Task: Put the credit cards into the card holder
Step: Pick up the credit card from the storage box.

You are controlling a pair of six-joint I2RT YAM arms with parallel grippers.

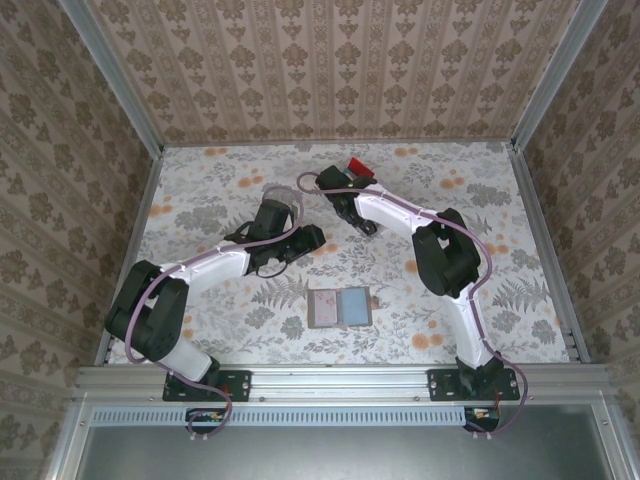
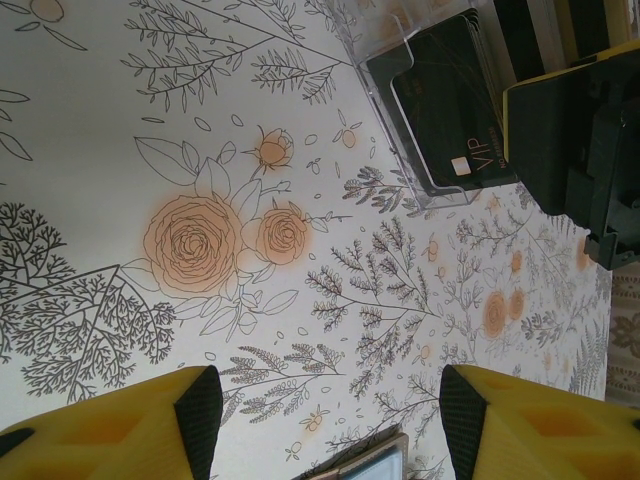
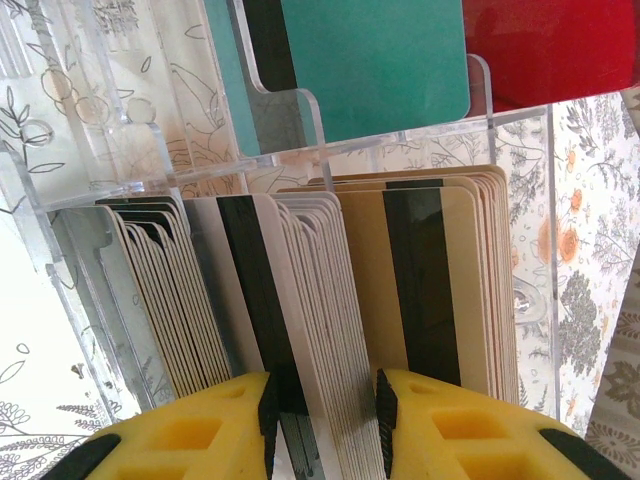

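Several pale cards (image 3: 320, 300) between open jaws of right end effector (image 3: 322, 405), left end effector (image 2: 330, 415) open, empty

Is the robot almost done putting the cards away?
Not nearly. One blue card already looks tucked in the open wallet. The right gripper is around some pale cards in the rack, none pulled out yet. The left gripper hangs open, empty. Many more wait there.
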